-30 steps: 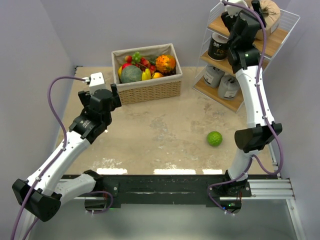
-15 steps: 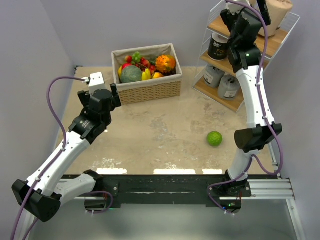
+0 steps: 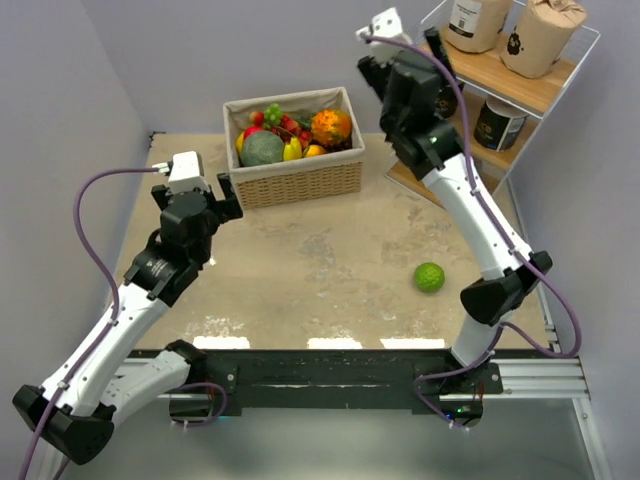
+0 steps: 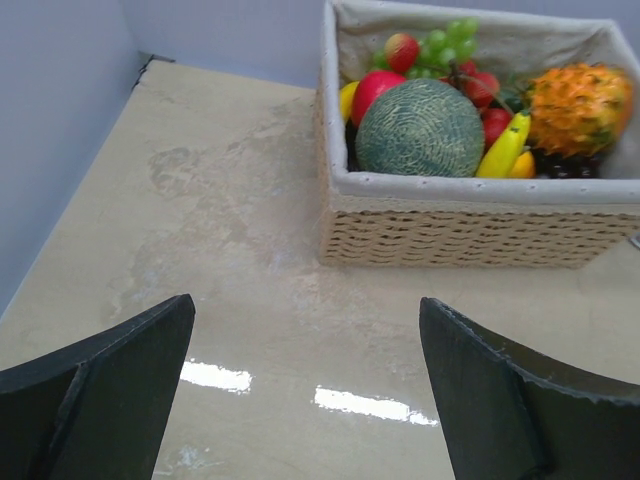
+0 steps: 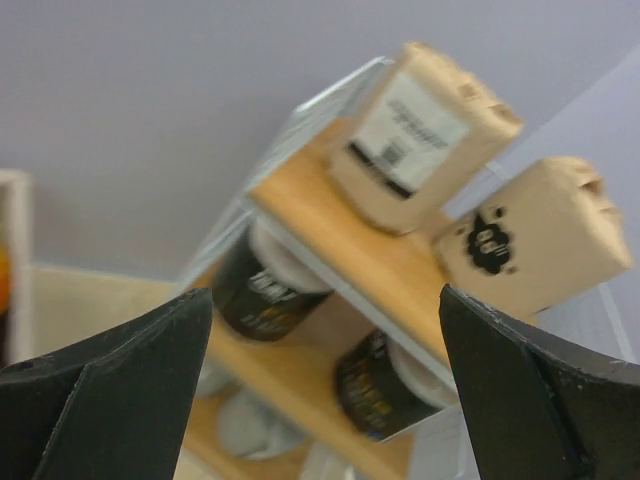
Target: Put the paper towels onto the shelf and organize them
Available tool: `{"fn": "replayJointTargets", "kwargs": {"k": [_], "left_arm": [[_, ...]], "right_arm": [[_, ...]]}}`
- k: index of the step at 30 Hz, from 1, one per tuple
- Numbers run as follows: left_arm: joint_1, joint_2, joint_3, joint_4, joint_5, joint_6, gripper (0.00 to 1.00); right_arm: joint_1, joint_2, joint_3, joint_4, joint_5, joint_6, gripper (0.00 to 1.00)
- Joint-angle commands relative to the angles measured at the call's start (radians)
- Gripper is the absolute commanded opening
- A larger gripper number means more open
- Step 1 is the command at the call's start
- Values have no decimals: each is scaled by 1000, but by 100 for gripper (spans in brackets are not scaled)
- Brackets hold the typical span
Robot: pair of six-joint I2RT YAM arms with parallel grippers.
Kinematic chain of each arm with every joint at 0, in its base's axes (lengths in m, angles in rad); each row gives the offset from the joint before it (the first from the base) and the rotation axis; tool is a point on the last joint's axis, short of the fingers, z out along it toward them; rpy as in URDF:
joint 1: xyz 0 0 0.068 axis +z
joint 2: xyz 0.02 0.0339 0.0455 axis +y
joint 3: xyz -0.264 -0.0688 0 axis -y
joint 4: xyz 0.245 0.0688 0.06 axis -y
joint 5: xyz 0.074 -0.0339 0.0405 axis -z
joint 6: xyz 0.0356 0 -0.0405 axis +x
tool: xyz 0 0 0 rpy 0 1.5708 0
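Both the right pincer (image 5: pixel 328 298) and left pincer (image 4: pixel 307 305) are held wide, empty. On the shelf (image 5: pixel 345 240), labels of the paper towels (image 5: pixel 420 135) cannot be read.

Open surface (image 3: pixel 320 260) through the middle; basket (image 3: pixel 300 183) blocks the back, lime (image 3: pixel 429 277) sits right of centre, right arm (image 3: pixel 470 200) crosses before the shelf's (image 3: pixel 530 92) lower tiers.

Above beige table (image 4: pixel 200 190), left end effector (image 4: pixel 307 320) with fingers (image 4: pixel 100 390) spread wide, fruit-filled wicker basket (image 4: pixel 450 235) just beyond

Tan paper towels (image 3: pixel 543 38) and black paper towels (image 3: pixel 499 123) with white ends; white-wire shelf (image 3: pixel 512 86) with pale wooden boards; green lime (image 3: pixel 429 277).
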Motion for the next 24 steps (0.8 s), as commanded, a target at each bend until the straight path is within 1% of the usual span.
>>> {"fn": "replayJointTargets", "kwargs": {"k": [1, 2, 3, 4, 5, 6, 7, 8, 9, 10, 11, 13, 14, 18, 19, 24], "left_arm": [[-5, -67, -23, 123, 142, 49, 100], [-7, -78, -26, 140, 168, 64, 100], [-13, -89, -36, 149, 212, 70, 100], [-19, -116, -46, 163, 231, 77, 100], [-25, -130, -58, 200, 248, 90, 100], [-36, -144, -78, 215, 284, 95, 100], [-42, -165, -84, 228, 301, 100, 100], [-47, -175, -92, 247, 315, 110, 100], [-59, -185, -99, 254, 337, 115, 100], [-67, -189, -98, 255, 340, 121, 100], [-74, -192, -96, 254, 343, 127, 100], [-107, -196, -95, 252, 357, 140, 100], [-113, -198, -98, 251, 368, 140, 100], [-113, -205, -102, 203, 465, 97, 100], [-114, -209, -108, 194, 481, 86, 100], [-113, -236, -182, 232, 598, 60, 100]], "right_arm": [[127, -191, -73, -142, 69, 411, 99], [149, -219, -103, -247, 37, 516, 99], [149, -250, -126, -296, -83, 621, 99], [150, -280, -161, -328, -154, 802, 99], [149, -358, -266, -337, -232, 856, 99], [150, -395, -331, -318, -403, 896, 99], [149, -441, -399, -295, -461, 965, 99], [150, -510, -525, -244, -519, 1002, 99], [151, -550, -587, -212, -606, 1032, 99], [151, -579, -690, -181, -642, 1080, 99], [151, -634, -729, -140, -673, 1099, 99], [149, -678, -821, -112, -708, 1157, 99], [150, -698, -841, -107, -709, 1171, 99], [150, -779, -936, -132, -670, 1240, 99], [151, -790, -982, -135, -664, 1275, 99], [150, -834, -1093, -138, -623, 1292, 99]]}}
